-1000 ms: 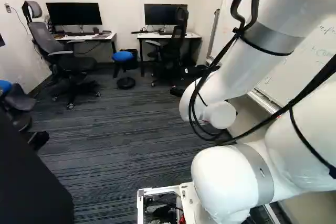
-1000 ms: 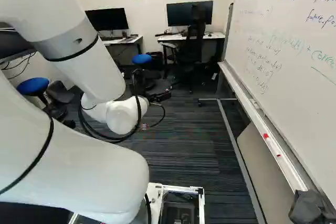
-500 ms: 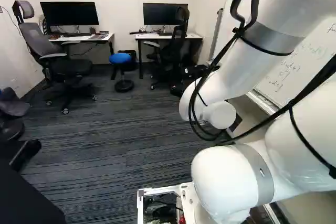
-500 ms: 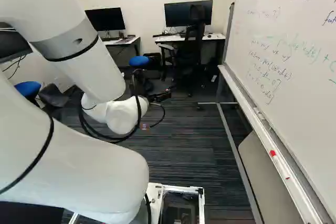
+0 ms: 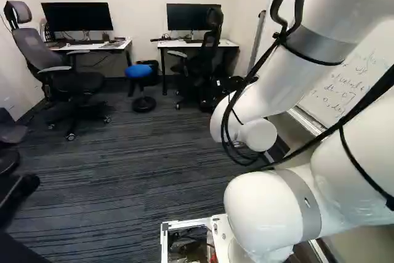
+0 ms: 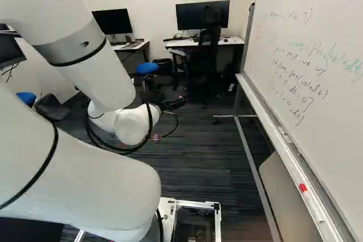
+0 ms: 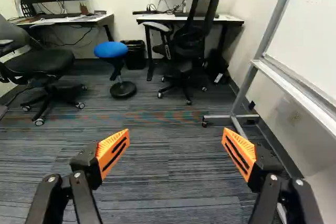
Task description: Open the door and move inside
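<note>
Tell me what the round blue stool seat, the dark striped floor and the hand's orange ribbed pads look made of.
Stool seat: probably matte fabric over padding, with a soft rounded edge. Floor: likely carpet, from its fine woven-looking stripes and lack of glare. Orange pads: matte rubber or plastic; the ribbed, slotted shapes fit either.

Base [image 6: 198,203] has moved, rolling ahead. Grey chair [image 5: 40,53] and blue stool [image 5: 138,71] slide leftward in left base view; second blue seat [image 6: 25,98] nears left edge of right base view. Red thing [image 6: 303,187] on whiteboard ledge [image 6: 286,154] looms closer, lower.
</note>
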